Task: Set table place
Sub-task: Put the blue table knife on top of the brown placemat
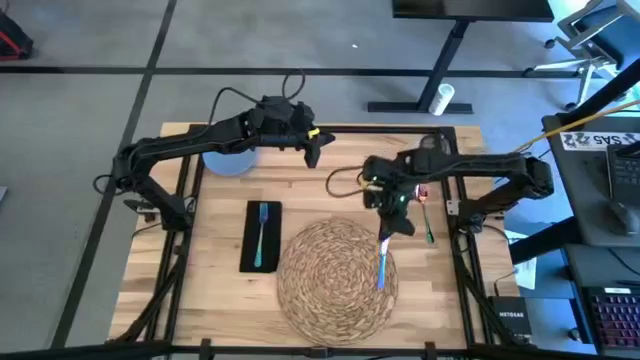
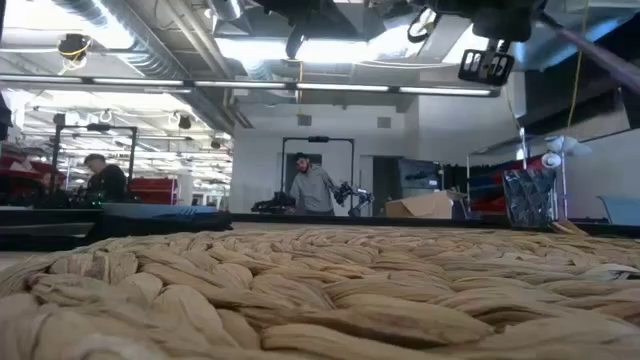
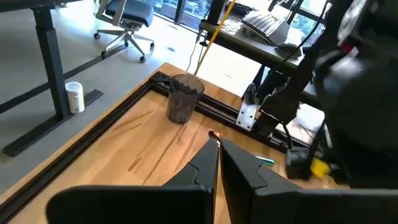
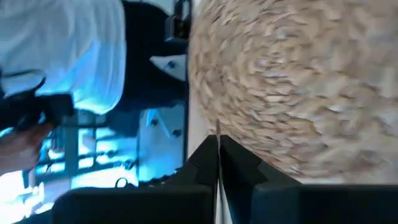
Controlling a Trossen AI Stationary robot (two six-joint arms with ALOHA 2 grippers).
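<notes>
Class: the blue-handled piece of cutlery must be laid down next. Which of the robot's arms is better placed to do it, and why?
The right. Its gripper is shut on the blue-handled cutlery, hanging over the woven placemat. The left gripper holds nothing and sits at the table's far edge near the pale blue plate.

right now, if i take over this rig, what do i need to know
Right gripper: shut on the blue-handled utensil, over the woven placemat's right side.
Left gripper: shut, empty, up near the table's far edge.
Done: teal fork lies on the black napkin, left of the placemat.
Left: blue plate sits far left under the left arm, grey cup in the far right corner, more cutlery right of the placemat.
</notes>
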